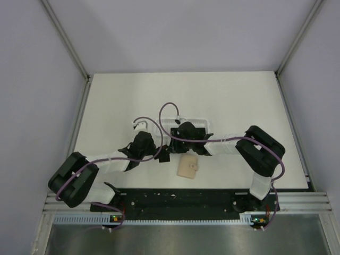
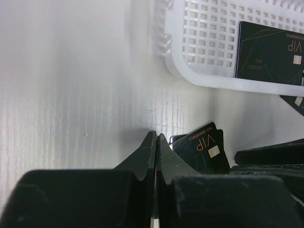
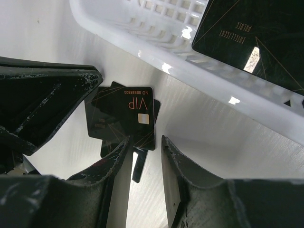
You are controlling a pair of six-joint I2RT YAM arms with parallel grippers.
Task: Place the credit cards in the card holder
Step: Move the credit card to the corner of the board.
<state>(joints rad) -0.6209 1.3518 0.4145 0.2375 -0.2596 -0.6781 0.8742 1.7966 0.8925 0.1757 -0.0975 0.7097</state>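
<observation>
On table (image 1: 133, 95), one card holder (image 1: 187, 168), one basket (image 2: 209, 47)

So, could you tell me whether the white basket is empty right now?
No, a black credit card lies inside the white basket, plainly shown in the left wrist view.

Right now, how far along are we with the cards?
Nothing looks done: the card holder lies alone on the table, no card showing in it. In hand: the right pincer is part shut over the loose cards, the left pincer shut beside them. Left: those cards, plus a card in the basket.
</observation>
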